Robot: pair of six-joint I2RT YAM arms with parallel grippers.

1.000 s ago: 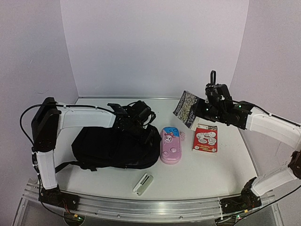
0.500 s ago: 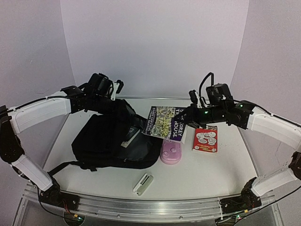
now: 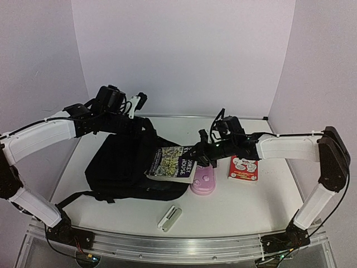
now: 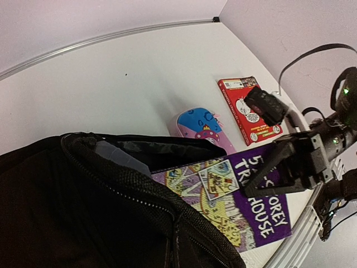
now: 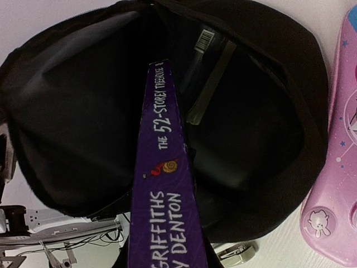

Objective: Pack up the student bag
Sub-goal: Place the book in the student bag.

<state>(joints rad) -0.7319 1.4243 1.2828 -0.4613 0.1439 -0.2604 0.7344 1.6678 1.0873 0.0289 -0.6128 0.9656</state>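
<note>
Swung leftward in the last half-second, the right gripper [image 3: 202,152] clamps a glossy purple paperback [image 3: 170,162], its long axis aimed into the mouth of the student bag [image 3: 120,167] just to its left (soft black fabric, grey lining). Behind, the left gripper [image 3: 134,114], pinched shut on the bag's zippered rim, holds that mouth up.

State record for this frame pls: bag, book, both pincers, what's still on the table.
bag: student bag, mouth open, facing the right arm
left pincer: shut on bag's upper rim, holding it up
right pincer: shut on purple book
book: leading end inside bag mouth
still out: pink case, red booklet, small white item
</note>
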